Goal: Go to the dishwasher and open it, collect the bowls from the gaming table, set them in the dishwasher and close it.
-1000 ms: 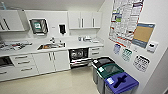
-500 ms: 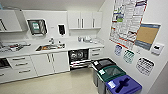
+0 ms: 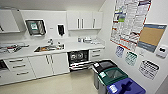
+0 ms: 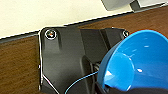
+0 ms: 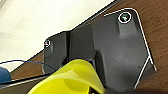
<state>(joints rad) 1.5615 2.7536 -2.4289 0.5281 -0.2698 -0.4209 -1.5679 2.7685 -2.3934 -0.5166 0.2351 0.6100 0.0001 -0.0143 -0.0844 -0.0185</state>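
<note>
Kitchenette, head view: the whole frame has shifted a little over the last second, cabinets and bins sitting slightly lower. That is camera motion, not objects moving. Judgement: the base is closing on the counter point(image 3: 75, 46).

Dishwasher point(image 3: 78, 58): under the counter, right of the sink point(image 3: 48, 48). Door is down, dark interior and racks exposed, so the opening step looks done.

Bins point(image 3: 113, 76): a row along the right wall, just beside the lowered door. Possible squeeze on approach.

Bowl point(image 4: 140, 62): blue, seen large in the left wrist view, off the floor right at the left gripper point(image 4: 112, 88). Cannot tell whether that gripper is clamped on it or spread. Judgement: being carried to the racks.

Bowl point(image 5: 72, 77): yellow-green, close against the right gripper point(image 5: 83, 88). Grip state cannot be told here either. One of the bowls.

The orange-red bowl is unaccounted for.
</note>
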